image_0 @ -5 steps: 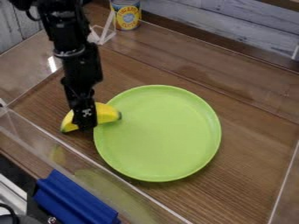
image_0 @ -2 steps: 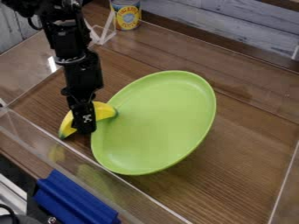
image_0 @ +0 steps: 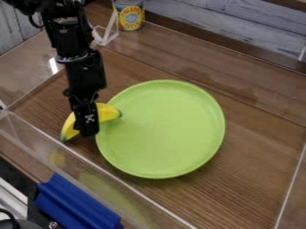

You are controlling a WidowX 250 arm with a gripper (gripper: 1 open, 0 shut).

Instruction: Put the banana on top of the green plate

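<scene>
While the banana (image_0: 107, 113) lies beside the green plate (image_0: 160, 129), the jaws (image_0: 88, 123) grip it.

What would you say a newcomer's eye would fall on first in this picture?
Most likely the big lime-green plate, lying in the middle of the brown wooden table. Next comes the black gripper at its left edge, reaching down over the yellow banana. The bright blue object at the bottom left also stands out.
</scene>
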